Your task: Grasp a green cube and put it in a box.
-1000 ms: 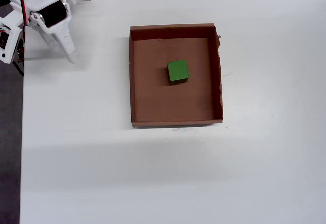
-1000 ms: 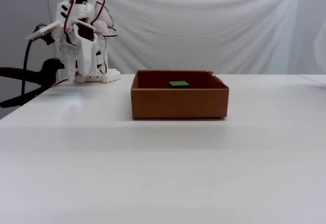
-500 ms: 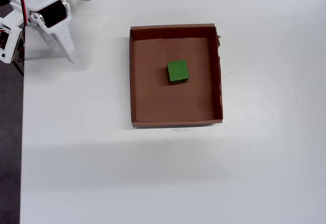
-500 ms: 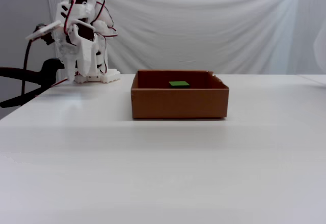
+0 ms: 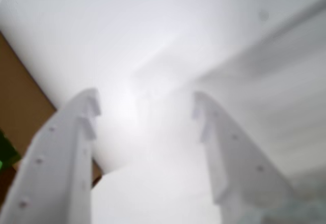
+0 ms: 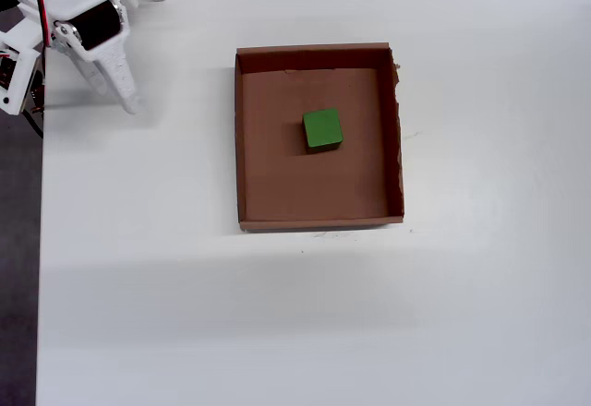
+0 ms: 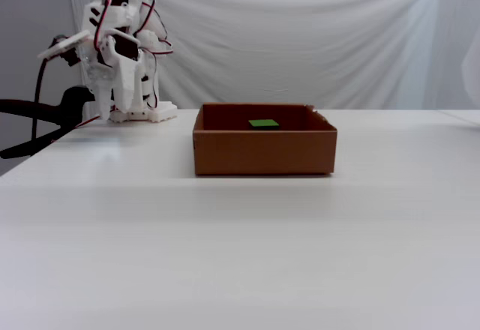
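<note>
Placement looks done — green cube (image 6: 323,129) resting flat inside the box (image 6: 242,148), near its middle. Hand (image 5: 145,112) spread wide and empty, well apart over the worktop (image 6: 185,314) — nothing further needed but parking.

White arm (image 7: 116,52) folded upright, gripper (image 5: 145,113) pointing down, jaws spread apart, holding nothing
</note>
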